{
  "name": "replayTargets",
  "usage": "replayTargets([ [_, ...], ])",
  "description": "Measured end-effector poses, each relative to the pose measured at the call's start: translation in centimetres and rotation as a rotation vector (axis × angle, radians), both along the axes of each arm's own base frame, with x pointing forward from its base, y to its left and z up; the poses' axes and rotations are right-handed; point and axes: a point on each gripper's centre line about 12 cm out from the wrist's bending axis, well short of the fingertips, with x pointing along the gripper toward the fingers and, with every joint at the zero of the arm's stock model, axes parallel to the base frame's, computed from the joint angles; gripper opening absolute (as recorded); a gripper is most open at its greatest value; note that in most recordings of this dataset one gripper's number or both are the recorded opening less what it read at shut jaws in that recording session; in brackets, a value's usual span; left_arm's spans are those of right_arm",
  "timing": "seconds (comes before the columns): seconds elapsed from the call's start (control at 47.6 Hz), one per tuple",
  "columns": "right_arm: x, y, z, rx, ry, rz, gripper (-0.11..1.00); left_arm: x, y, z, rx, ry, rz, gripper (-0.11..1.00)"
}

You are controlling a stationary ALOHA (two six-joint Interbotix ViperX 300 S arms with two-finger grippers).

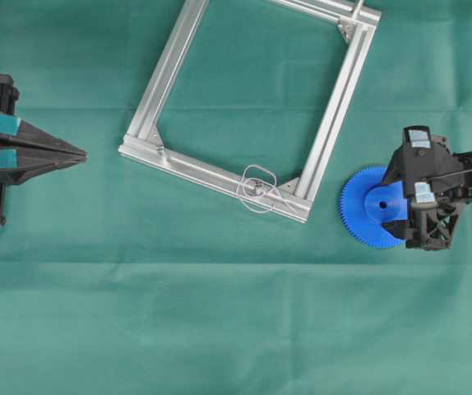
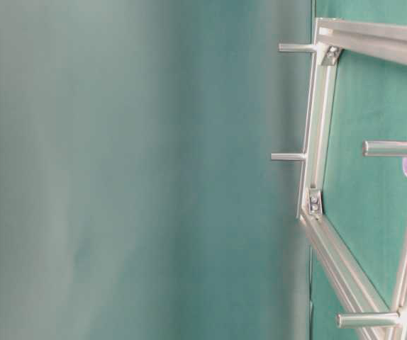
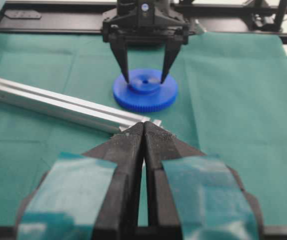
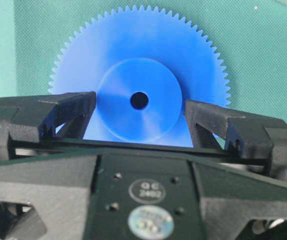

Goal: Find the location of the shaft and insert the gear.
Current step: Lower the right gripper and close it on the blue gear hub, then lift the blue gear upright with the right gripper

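Overhead, I had the right hand (image 1: 386,203) hanging over the gear (image 1: 366,206), which lay flat on the green cloth of the surface (image 1: 219,329), just to the right of the aluminium frame's (image 1: 335,115) lower right corner and apart from it. Its fingers were spread wide, one on each side of the raised hub, and from the left wrist camera I could see the tips (image 3: 125,77) down near the gear's (image 3: 144,94) top face, straddling the hub with the small centre hole between them. Whether the tips touched the plastic I could not tell. Through the right wrist camera the hand (image 4: 139,112) looked released as well: the hub sat in the gap between the two black fingers (image 4: 71,107), clear of both, and the toothed rim of the gear (image 4: 138,45) showed above them against the cloth.

The shaft (image 1: 253,188) stood on the frame's lower rail near that same corner, a tiny silvery pin inside loops of thin white wire (image 1: 256,174). It was near the gear but well clear of it, with the frame's corner between them.

My left hand (image 1: 80,154) sat at the left edge of the surface, well apart from the frame, fingers pointing towards it. From its own camera the hand (image 3: 143,132) was clenched on nothing, the two black fingers (image 3: 126,145) pressed together along their length, teal tape on their backs.
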Motion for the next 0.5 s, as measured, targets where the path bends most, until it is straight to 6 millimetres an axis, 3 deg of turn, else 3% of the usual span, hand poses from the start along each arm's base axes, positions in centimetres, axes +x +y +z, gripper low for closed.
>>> replayTargets([
  [0.504,0.04,0.04,-0.41,0.001,0.015,-0.001,0.91,0.01,0.00,-0.10,0.000,0.008,0.000,0.01],
])
